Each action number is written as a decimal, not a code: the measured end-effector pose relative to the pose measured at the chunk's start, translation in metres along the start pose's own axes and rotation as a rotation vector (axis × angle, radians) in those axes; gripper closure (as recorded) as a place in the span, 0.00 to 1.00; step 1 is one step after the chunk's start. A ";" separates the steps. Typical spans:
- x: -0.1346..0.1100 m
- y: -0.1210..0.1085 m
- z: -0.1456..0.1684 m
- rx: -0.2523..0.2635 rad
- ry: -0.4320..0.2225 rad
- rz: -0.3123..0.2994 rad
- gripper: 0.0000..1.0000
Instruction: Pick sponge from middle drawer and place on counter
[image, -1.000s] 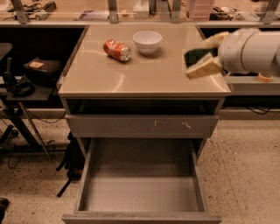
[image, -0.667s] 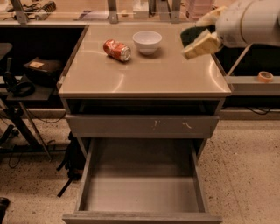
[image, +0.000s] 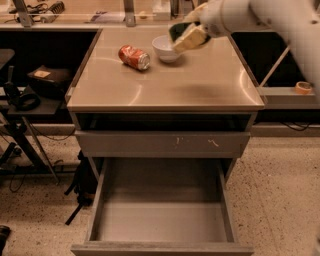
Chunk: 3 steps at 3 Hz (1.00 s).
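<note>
The gripper (image: 189, 38) grips the sponge (image: 175, 31) in the air over the middle of the counter, in front and to the right of 1 bowl (image: 164, 49). 1 can (image: 134, 56) lies left of the bowl. The drawer (image: 162, 222) stands open, its floor bare.

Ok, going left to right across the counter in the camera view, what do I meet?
First the red can → white bowl → gripper holding the sponge, over the middle of the counter, partly in front of the bowl.
</note>
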<state>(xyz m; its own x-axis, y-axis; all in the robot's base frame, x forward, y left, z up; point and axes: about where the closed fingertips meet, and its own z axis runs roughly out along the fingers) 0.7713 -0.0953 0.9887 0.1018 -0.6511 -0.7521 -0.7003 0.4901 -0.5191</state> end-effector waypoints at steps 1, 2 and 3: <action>0.020 0.004 0.065 -0.059 -0.005 0.039 1.00; 0.083 0.011 0.097 -0.098 0.072 0.087 1.00; 0.145 0.014 0.093 -0.124 0.212 0.085 1.00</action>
<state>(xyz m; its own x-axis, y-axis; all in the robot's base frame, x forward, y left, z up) 0.8425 -0.1290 0.8347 -0.1022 -0.7241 -0.6821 -0.7825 0.4819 -0.3943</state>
